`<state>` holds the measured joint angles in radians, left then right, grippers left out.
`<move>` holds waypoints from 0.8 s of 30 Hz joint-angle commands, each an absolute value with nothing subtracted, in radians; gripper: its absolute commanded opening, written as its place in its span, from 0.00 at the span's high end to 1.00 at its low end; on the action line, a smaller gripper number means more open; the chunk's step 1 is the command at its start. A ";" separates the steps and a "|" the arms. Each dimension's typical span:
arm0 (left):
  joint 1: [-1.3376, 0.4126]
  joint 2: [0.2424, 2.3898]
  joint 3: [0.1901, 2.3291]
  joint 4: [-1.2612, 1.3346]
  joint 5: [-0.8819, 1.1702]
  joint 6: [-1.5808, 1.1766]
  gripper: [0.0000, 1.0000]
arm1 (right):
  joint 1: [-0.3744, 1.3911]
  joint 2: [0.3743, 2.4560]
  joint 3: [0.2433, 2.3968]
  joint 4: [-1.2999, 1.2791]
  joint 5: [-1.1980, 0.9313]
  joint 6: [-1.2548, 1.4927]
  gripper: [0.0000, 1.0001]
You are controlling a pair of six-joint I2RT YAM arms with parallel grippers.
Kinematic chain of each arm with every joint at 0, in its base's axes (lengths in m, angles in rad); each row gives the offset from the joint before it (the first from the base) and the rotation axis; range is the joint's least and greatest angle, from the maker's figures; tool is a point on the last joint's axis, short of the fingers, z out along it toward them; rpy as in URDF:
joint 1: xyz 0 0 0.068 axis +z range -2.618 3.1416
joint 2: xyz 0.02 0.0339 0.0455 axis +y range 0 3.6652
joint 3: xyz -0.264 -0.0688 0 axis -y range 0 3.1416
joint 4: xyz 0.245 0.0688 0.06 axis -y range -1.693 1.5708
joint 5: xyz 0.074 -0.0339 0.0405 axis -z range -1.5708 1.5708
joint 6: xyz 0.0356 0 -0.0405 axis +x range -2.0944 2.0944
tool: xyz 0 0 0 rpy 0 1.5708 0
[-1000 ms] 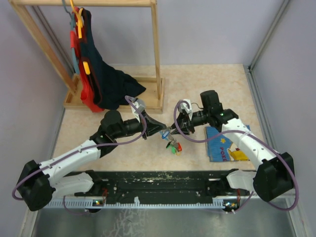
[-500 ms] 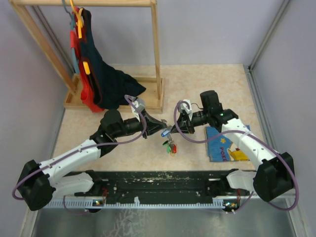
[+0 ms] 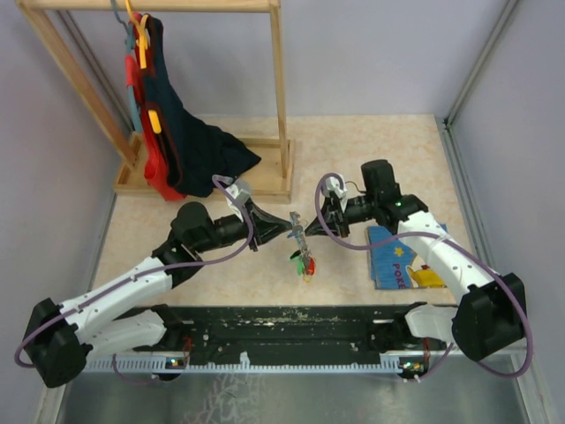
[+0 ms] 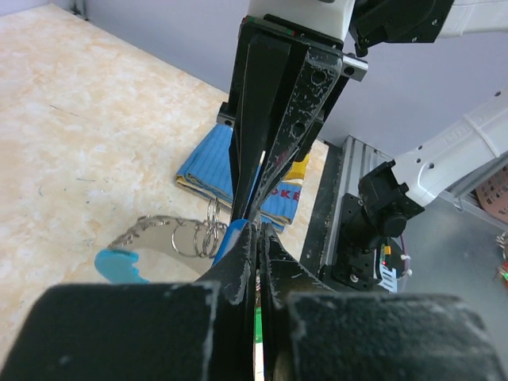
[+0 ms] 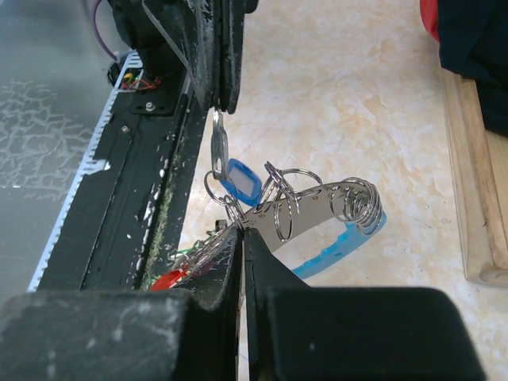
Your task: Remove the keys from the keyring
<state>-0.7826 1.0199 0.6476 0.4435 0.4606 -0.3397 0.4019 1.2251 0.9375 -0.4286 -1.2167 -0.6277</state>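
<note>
The left pincer (image 3: 285, 224) reaches in from the left, over the middle of the tabletop (image 3: 371, 150). Its jaws are pressed together on a plain silver key (image 5: 237, 181), which hangs head down from the fingertips.

Just to the right of it, the keyring (image 5: 313, 200) is held up off the tabletop between the two arms. Its grey strap, with the light-blue patch (image 5: 337, 248), swings out to one side. The other keys (image 3: 305, 262) dangle below in a small bunch, a red head and a green head showing among them.

The right pincer (image 3: 312, 223) comes in from the right and almost meets the left one tip to tip. Its jaws are pressed together on the keyring, seemingly at the thin ring where the strap ends and the bunch hangs. The exact wire it grips is too fine to tell. Further right, the blue picture book (image 3: 402, 263) lies near the tabletop's right edge, apart from the work.

The step in hand looks like freeing the plain silver key, with one grip on the key and one on the ring. No key appears to be off yet. The next move likely calls for turning the key's eye along the ring's coil to its split end while the right pincer holds the ring steady. A plain pull apart would probably only tighten it.
</note>
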 commanded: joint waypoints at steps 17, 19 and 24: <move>-0.770 0.997 0.556 0.432 0.346 -0.322 1.00 | 0.371 1.215 0.915 -0.228 -1.247 -0.434 1.00; -0.770 1.000 0.561 0.437 0.351 -0.323 1.00 | 0.371 1.216 0.911 -0.227 -1.227 -0.440 1.00; -0.770 0.958 0.592 0.445 0.347 -0.306 1.00 | 0.372 1.221 0.902 -0.292 -1.167 -0.549 1.00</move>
<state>-0.7761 0.9958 0.5549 0.4122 0.3405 -0.3340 0.3786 1.2263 0.8967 -0.2932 -1.1778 -0.4709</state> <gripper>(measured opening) 0.008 0.007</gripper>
